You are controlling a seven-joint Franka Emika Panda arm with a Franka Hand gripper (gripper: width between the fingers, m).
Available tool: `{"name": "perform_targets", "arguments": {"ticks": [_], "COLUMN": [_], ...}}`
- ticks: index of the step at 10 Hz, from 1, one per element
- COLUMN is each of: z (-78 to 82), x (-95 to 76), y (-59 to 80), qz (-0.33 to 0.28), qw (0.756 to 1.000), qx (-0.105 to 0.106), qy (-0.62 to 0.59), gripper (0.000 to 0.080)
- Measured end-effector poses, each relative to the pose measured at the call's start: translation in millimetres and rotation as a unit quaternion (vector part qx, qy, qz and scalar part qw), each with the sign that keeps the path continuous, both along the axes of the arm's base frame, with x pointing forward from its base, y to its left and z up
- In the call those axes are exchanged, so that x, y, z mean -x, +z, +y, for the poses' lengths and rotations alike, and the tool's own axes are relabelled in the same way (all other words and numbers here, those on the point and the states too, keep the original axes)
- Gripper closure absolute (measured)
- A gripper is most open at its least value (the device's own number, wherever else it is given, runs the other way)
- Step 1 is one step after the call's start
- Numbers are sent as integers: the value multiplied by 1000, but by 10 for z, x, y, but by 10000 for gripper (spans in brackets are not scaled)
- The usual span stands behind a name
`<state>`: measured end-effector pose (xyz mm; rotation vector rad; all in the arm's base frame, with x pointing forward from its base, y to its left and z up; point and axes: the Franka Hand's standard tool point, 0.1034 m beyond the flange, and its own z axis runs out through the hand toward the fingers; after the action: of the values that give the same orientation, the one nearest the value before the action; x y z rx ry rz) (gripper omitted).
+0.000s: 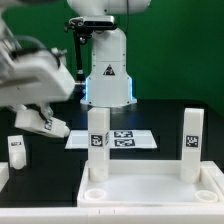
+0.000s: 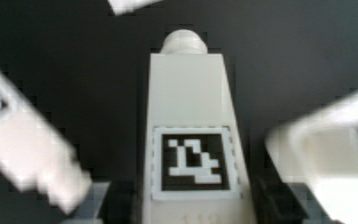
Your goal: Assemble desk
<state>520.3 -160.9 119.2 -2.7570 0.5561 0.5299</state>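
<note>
The white tabletop panel [image 1: 150, 190] lies flat at the front. Two white legs stand upright at its far corners, one on the exterior view's left [image 1: 97, 152] and one on the right [image 1: 192, 147]. A third leg [image 1: 17, 150] lies alone on the black table at the far left. My gripper [image 1: 42, 122] hangs above the table between that leg and the panel. In the wrist view my gripper [image 2: 197, 203] is shut on a fourth tagged leg [image 2: 197, 110], which runs lengthwise away from the camera. The picture is blurred.
The marker board [image 1: 122, 140] lies flat behind the panel. The robot's white base [image 1: 107, 70] stands at the back centre. Blurred white shapes [image 2: 327, 150] flank the held leg in the wrist view.
</note>
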Motion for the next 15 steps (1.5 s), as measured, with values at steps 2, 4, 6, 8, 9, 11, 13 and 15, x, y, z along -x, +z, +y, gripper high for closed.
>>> {"name": "perform_targets", "arguments": {"ticks": [2,4,6,8,9,11,13,15], "z": [74,56,408,687,872,796,835,1595], "x": [-83,-145,-542,-856,-958,-953,-960,-1019], "y": [75,74,380,627,674,620,622,601], "qz": [-82,-135,-185,-231,-269,-330,-388,-387], "qw": [996,987,977,964,952,926,897,903], "qx": [42,82,107,128,145,179,211,183], "qy": [0,-9,-8,-27,-21,-28,-28,-34], "gripper": [515,515,515,515,515,515,515,515]}}
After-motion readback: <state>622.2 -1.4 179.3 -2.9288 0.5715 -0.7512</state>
